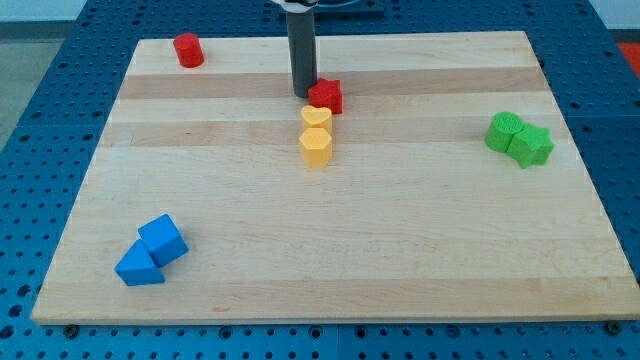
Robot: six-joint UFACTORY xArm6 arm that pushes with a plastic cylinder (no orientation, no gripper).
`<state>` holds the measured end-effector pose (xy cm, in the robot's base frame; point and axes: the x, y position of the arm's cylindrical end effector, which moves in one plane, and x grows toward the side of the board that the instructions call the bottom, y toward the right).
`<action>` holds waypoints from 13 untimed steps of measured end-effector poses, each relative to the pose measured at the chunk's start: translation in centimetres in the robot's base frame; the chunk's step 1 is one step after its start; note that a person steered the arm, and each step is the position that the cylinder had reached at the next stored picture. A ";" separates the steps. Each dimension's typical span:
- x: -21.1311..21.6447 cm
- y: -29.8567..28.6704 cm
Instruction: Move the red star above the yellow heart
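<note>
nearest, at the view's left, two blue blocks (150, 252) touch on the pale wooden counter (400, 250). farther, near the middle, a yellow hexagonal block (316, 146) sits against the yellow heart (316, 118) behind it. at the right, two green blocks (519, 139) touch. the red star (326, 95) sits just beyond the heart, nearly touching it. my tip (302, 95) rests at the star's left edge; there is no gripper. far left stands a red cylinder (188, 50).

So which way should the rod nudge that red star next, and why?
Probably a tiny nudge toward the view's left, if any. The red star already sits just above the yellow heart, slightly right of it, while my tip is at the star's left, so I'd reposition first.
</note>
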<state>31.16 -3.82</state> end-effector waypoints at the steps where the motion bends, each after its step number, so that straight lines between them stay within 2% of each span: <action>1: -1.0 0.0; 2: -3.2 0.1; 3: -4.4 2.5; 5: -2.9 9.2; 7: 0.8 9.2; 13: 0.9 5.2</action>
<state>32.03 1.35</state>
